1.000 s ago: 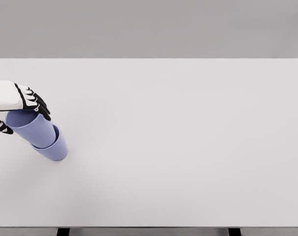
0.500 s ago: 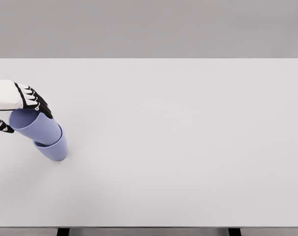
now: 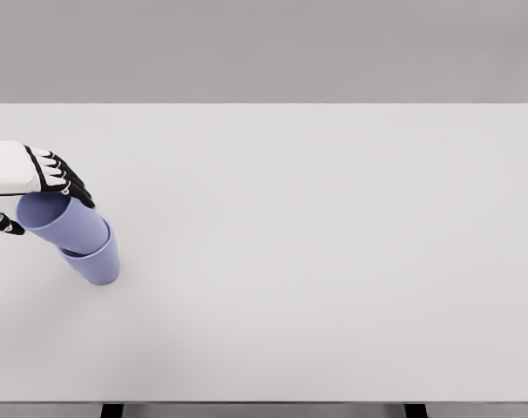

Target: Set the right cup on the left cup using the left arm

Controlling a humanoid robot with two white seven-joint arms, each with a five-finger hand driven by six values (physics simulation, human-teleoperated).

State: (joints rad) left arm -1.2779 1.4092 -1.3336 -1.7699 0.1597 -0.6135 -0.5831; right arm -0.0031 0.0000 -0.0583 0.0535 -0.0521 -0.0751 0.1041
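Head camera looks steeply down over the whole table (image 3: 334, 261).

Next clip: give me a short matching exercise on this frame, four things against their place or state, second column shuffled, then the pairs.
Things:
1. upper cup
2. lower cup
3. left hand
4. table

Places or states:
A. stands on the table, holding another cup in its mouth
B. white surface, bearing the stack at its left edge
C. tilted, seated inside the other cup
D. fingers curled at the upper cup's rim

Pairs: 1-C, 2-A, 3-D, 4-B
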